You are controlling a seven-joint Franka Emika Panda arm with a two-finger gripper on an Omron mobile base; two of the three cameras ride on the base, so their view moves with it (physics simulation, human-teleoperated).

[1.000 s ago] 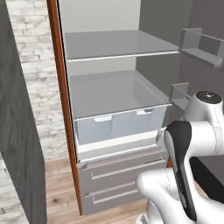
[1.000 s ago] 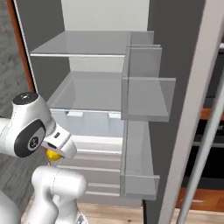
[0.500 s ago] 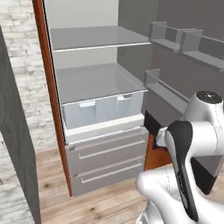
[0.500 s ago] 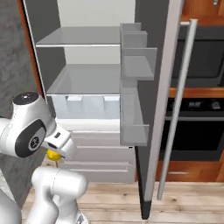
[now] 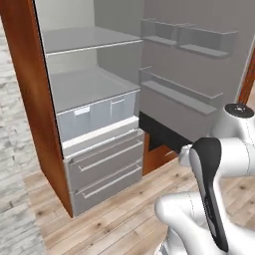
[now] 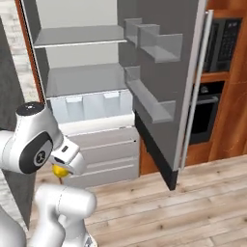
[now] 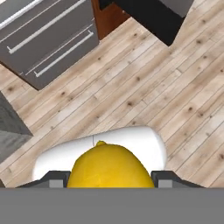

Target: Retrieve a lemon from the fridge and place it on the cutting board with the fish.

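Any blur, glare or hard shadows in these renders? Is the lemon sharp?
Hand view: the lemon is sharp, evenly lit, no glare, cropped at the bottom between the gripper tips; wood floor grain is crisp. Left base view: flat, soft light inside the fridge, no hard shadows or blur. Right base view: the fridge door's inner face is in dull shade; the lemon peeks out small under the arm.

The lemon (image 7: 108, 167) between the claw's fingers looked smooth and waxy yellow. Below it lay matt wood-plank floor (image 7: 144, 87); beyond, the fridge (image 5: 104, 164) showed matt grey metal-like drawers.
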